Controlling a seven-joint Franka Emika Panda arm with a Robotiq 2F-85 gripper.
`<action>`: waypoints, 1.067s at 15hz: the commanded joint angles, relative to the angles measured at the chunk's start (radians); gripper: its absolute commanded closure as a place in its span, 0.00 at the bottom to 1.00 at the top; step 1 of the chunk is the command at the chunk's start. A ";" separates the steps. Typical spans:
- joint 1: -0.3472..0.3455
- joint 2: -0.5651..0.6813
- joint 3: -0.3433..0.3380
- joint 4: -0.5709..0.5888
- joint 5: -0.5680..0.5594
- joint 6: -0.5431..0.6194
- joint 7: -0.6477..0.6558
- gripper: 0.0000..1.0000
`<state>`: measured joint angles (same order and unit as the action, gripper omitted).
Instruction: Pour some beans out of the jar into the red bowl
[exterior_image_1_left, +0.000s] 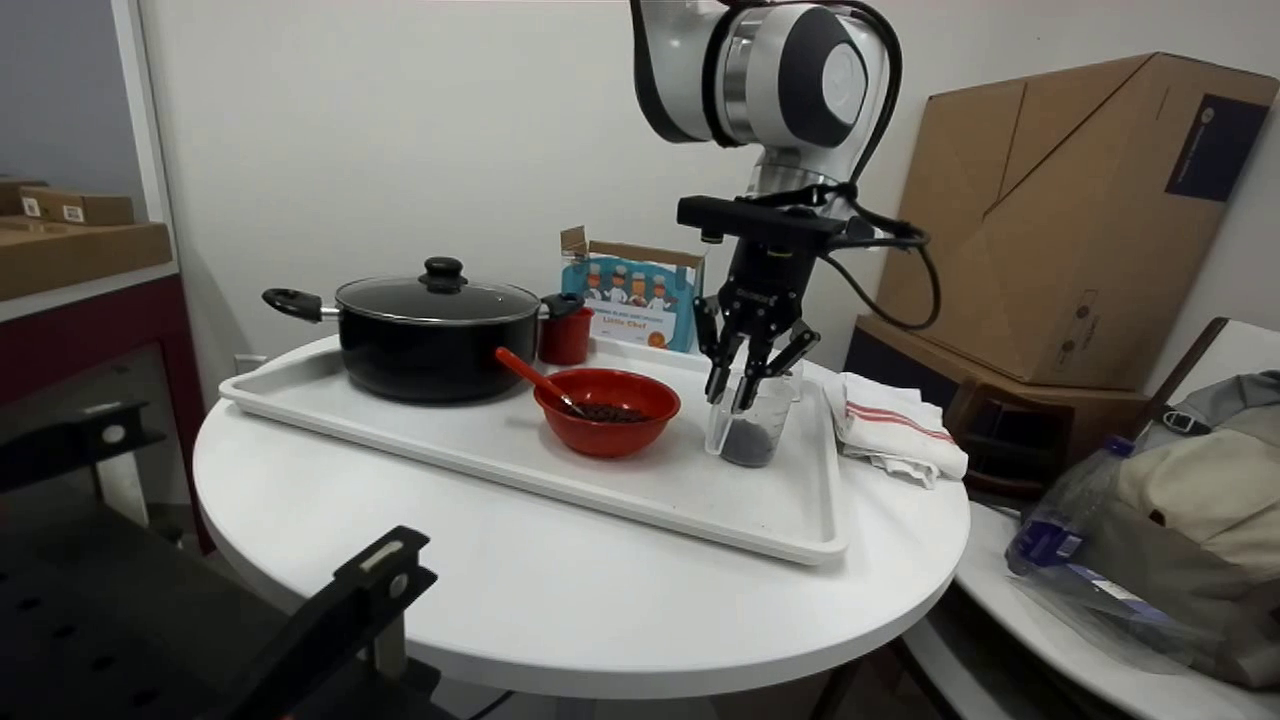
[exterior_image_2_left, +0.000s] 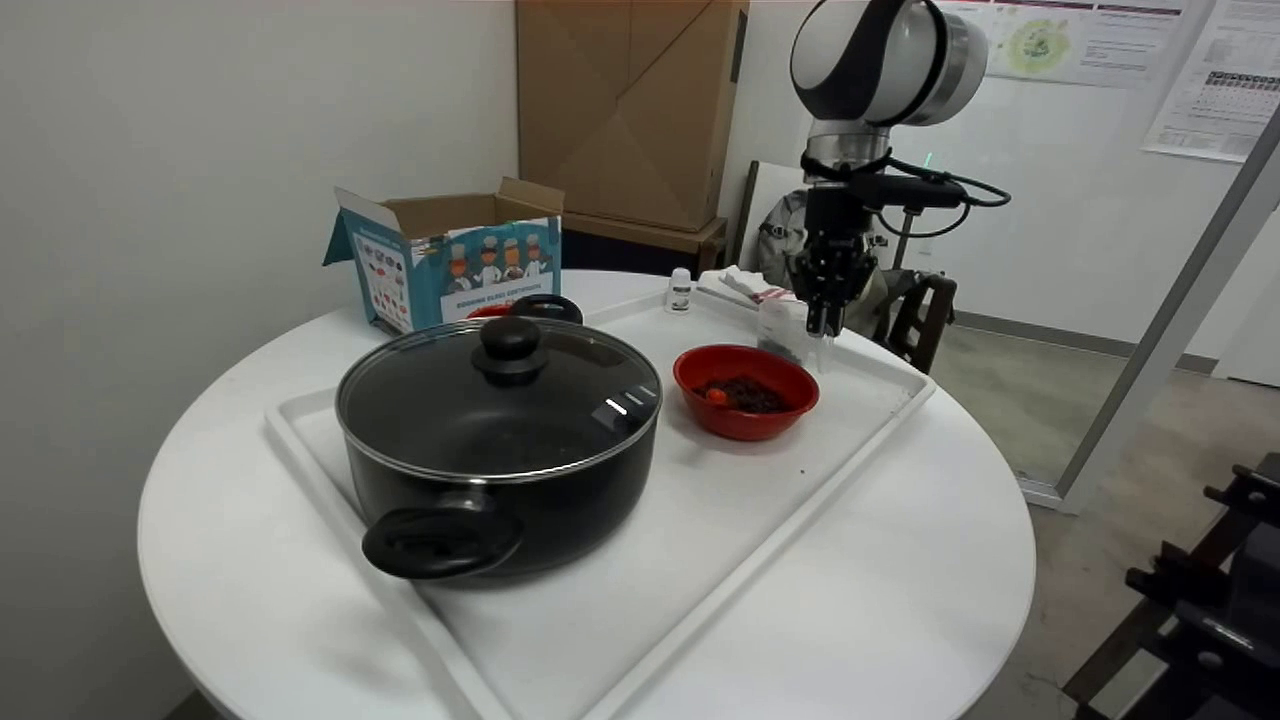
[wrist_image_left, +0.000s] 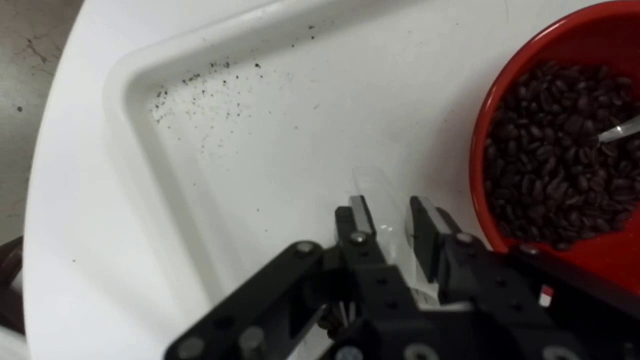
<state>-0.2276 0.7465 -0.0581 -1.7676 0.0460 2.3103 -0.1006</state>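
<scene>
The gripper (wrist_image_left: 389, 212) hung low near the red bowl (exterior_image_1_left: 605, 438), on the side away from the black pot (exterior_image_1_left: 440, 352). Its fingers stood slightly apart — the wrist view showed the clear handle (wrist_image_left: 387, 200) of the jar (exterior_image_1_left: 757, 430) between them — but whether they pressed on it I could not tell. The jar, see-through with a dark layer at its base, was near the bowl on that same side, roughly upright; whether it touched the tray (exterior_image_1_left: 670, 487) was unclear. Inside the bowl lay dark beans (wrist_image_left: 555, 165), with a red-handled utensil (exterior_image_1_left: 525, 370) slanting out over the rim.
</scene>
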 joint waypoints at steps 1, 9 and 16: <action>0.007 0.006 -0.014 0.014 0.004 -0.029 0.012 0.49; 0.042 -0.133 0.011 -0.071 0.003 -0.004 0.009 0.00; 0.197 -0.439 0.003 -0.338 -0.041 0.099 0.193 0.00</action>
<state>-0.1040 0.4657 -0.0443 -1.9341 0.0380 2.3603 -0.0158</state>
